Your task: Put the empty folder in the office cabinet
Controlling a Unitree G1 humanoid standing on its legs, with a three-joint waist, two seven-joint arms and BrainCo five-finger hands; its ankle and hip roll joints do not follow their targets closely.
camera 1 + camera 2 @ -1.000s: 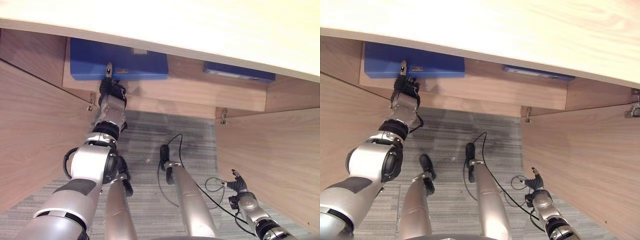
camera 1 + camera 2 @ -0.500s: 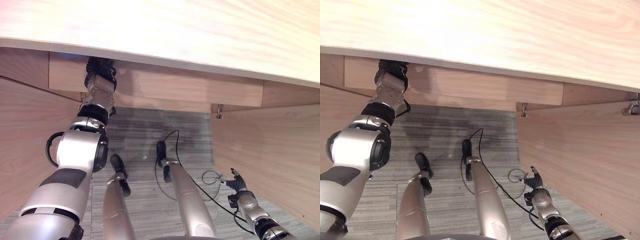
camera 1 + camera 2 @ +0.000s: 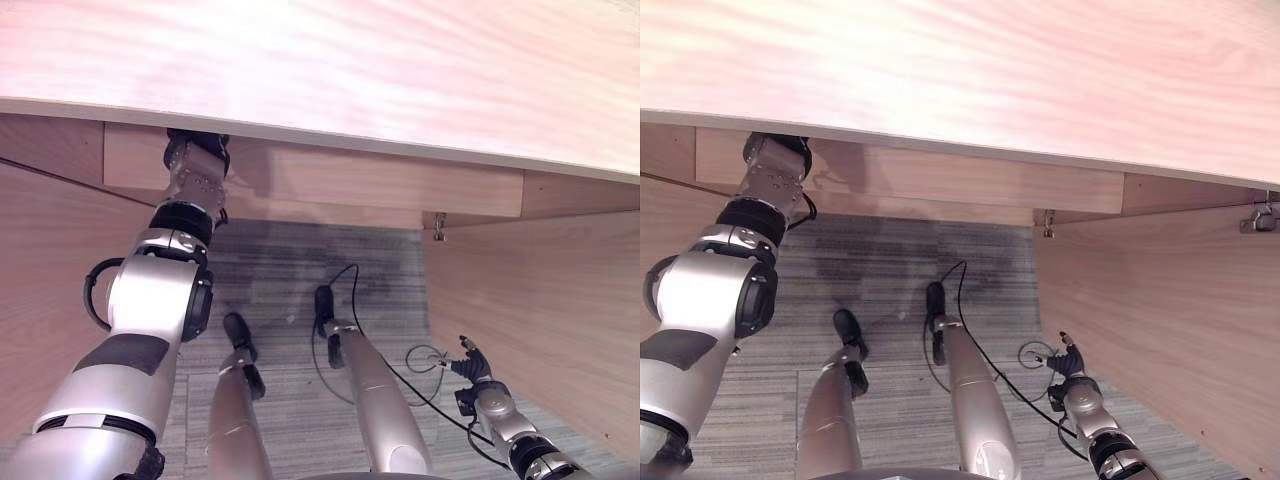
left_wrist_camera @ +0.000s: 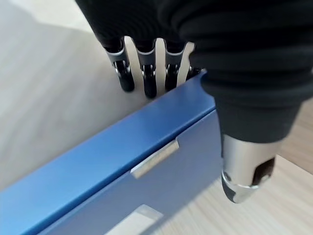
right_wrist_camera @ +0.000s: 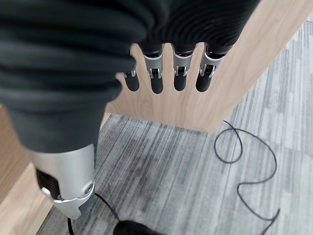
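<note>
Smooth blue flat-sided folder (image 4: 122,171) on the wood-grain cabinet (image 3: 330,190) shelf, left hand (image 4: 146,73) fingers straight beside its edge, moved further in since before, right hand (image 5: 166,73) relaxed open, low beside cabinet door.

Two silver-grey arms with black joint bands — each hand (image 4: 146,73) silver-fingered, dark-tipped, under a dark ribbed cover.

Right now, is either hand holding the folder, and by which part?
The left hand rests its straight fingers behind the blue folder's spine edge, thumb in front, with no clear clasp. The right hand hangs open, holding nothing.
</note>
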